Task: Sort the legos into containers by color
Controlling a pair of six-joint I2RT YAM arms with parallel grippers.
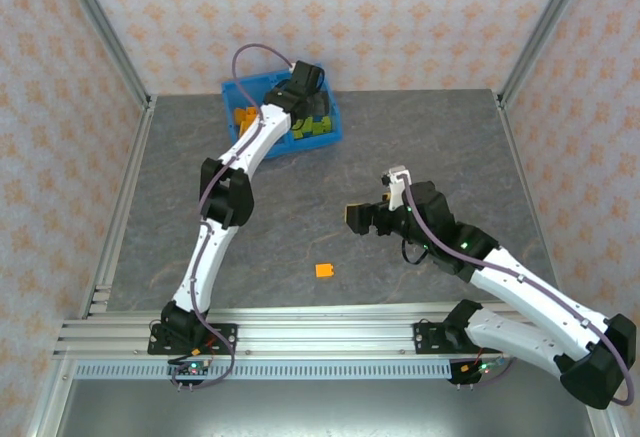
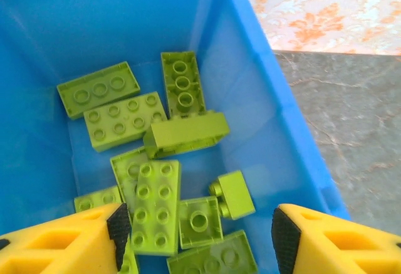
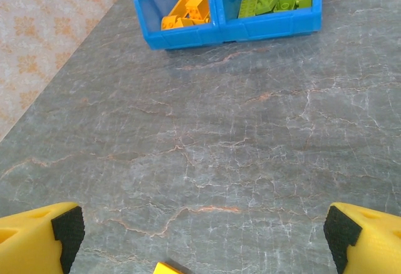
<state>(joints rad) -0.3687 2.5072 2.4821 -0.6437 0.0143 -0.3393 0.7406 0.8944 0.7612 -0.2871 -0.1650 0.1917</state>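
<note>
Orange-patterned walls (image 1: 400, 17) enclose a grey marbled table (image 1: 420, 137). At eleven o'clock sits the blue bin (image 3: 232, 32), with orange legos (image 3: 188, 7) in one compartment and green legos (image 2: 122, 120) in the other. The left gripper (image 2: 197, 230) hangs over the green ones, jaws apart and empty. The right gripper (image 3: 200, 236) gapes wide above the table. One orange brick (image 1: 324, 270) lies at six o'clock.
</note>
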